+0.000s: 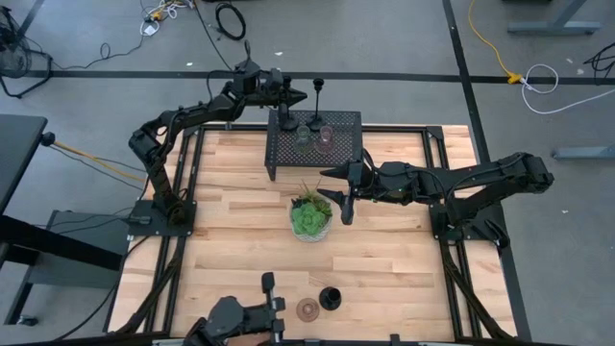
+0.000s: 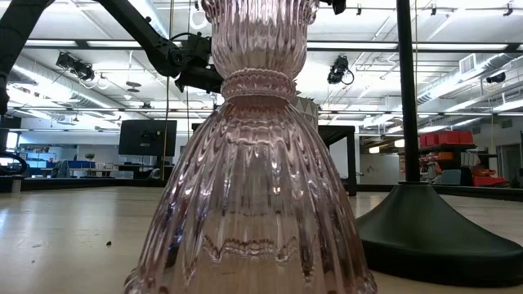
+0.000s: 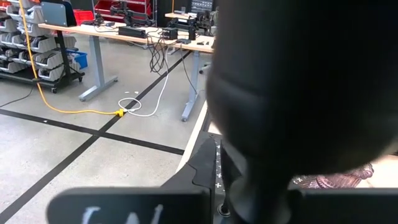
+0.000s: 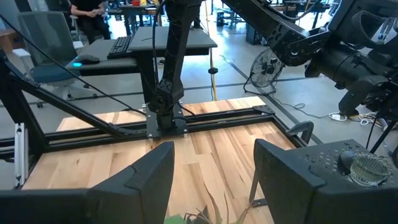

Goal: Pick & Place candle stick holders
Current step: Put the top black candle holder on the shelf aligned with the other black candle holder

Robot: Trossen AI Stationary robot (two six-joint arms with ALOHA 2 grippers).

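At the upper middle of the high view, my left gripper [image 1: 296, 97] was clamped on a black candlestick [image 1: 287, 117] over the mesh rack [image 1: 346, 139]. Top-heavy, rigid, slippery; grip the stem. Glass cups [image 1: 326, 136] looked fragile. My right gripper [image 1: 338, 193] hovered open.

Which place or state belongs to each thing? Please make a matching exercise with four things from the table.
Things:
1. green plant
2. black mesh rack
3. pink glass holder
4. right gripper

Places or states:
A. open, just beside the plant
B. next to a black candlestick, at the table edge far from the rack
C. in the middle of the table
D. carrying glass cups

Pairs: 1-C, 2-D, 3-B, 4-A
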